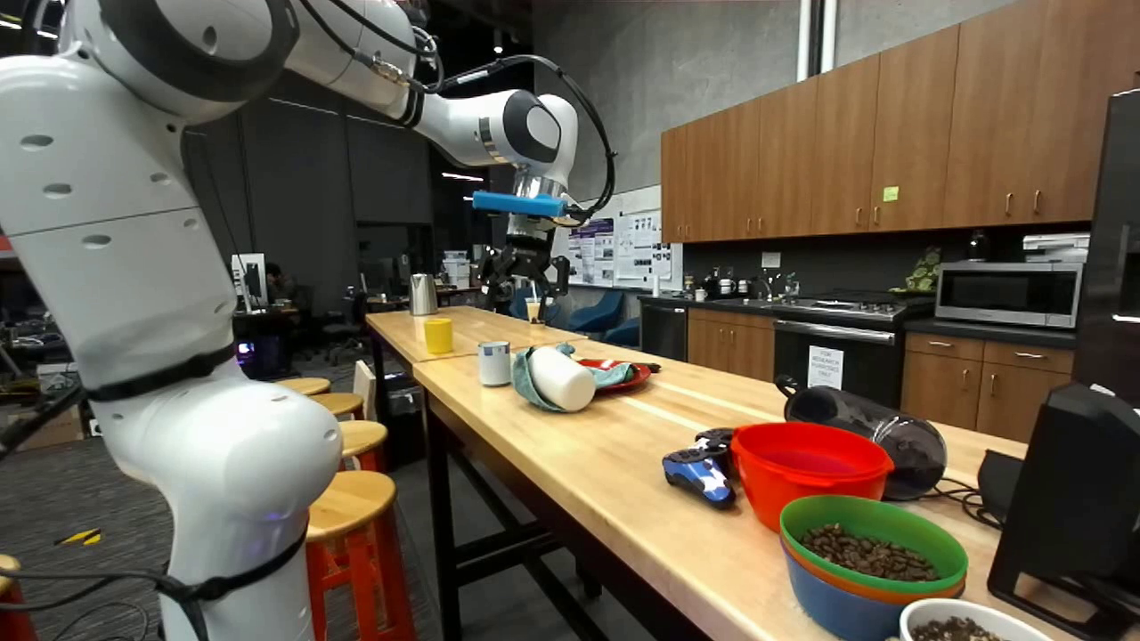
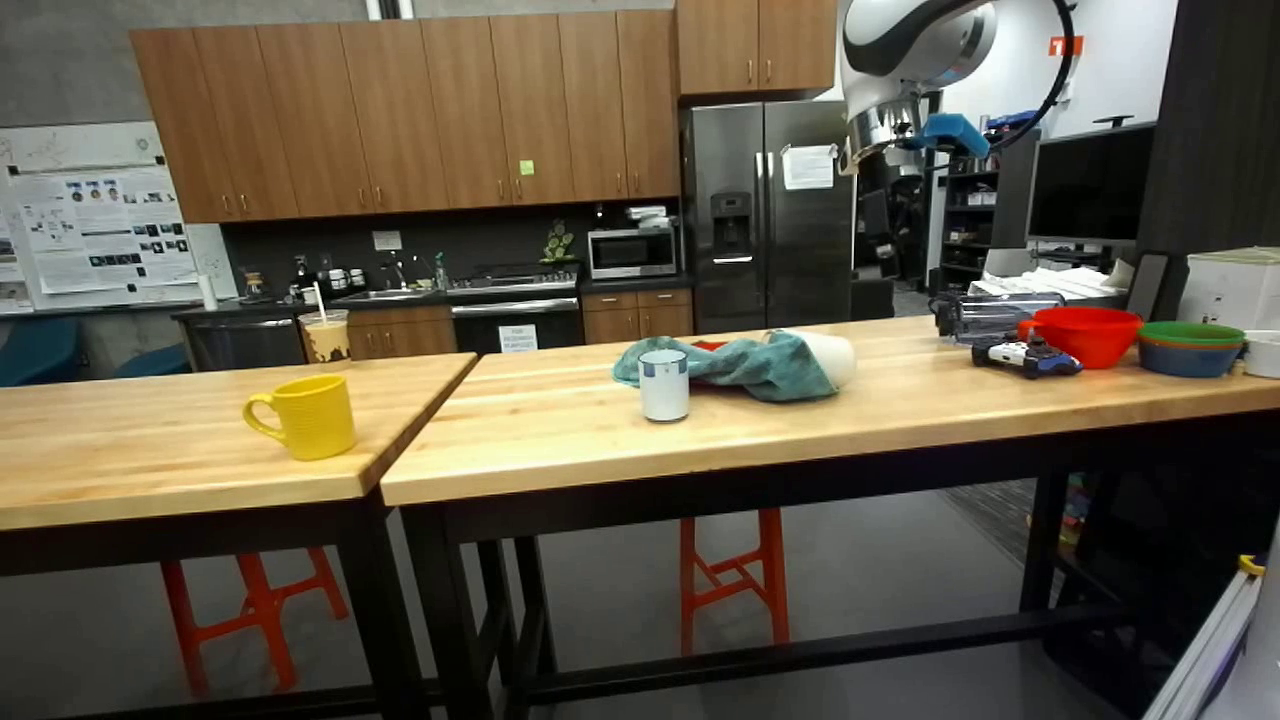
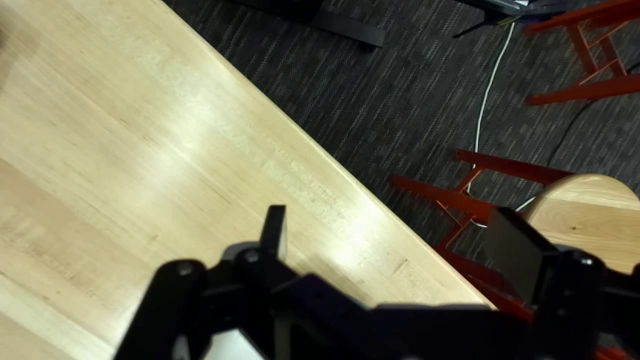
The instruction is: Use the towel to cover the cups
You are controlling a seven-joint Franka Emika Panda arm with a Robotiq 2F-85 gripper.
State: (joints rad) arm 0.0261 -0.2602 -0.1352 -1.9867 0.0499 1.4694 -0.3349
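The work looked to be at the stage of taking up the towel (image 2: 745, 360), since no cup was properly covered: the cloth lay bunched on the surface (image 2: 540, 430), lapping one end of the tipped white cup (image 1: 567, 383) and partly over the red plate (image 1: 641, 378). The hand (image 3: 390, 220) hung high, jaws well apart and nothing between them, and the wrist view showed mainly bare surface and floor (image 3: 400, 110). The next move, I judged, called for going over the towel, lowering, and pinching a loose fold without catching the white cup, which might roll. The blue-rimmed cup (image 2: 664, 388) stood upright just beside the cloth, uncovered and easy to knock. The yellow mug (image 2: 318, 418) stood on the adjoining surface; whether it counted could not be told. Well apart, the game controllers (image 1: 699, 476), red bowl (image 1: 784, 490) and clear pitcher (image 1: 882, 432) seemed unlikely to hinder.
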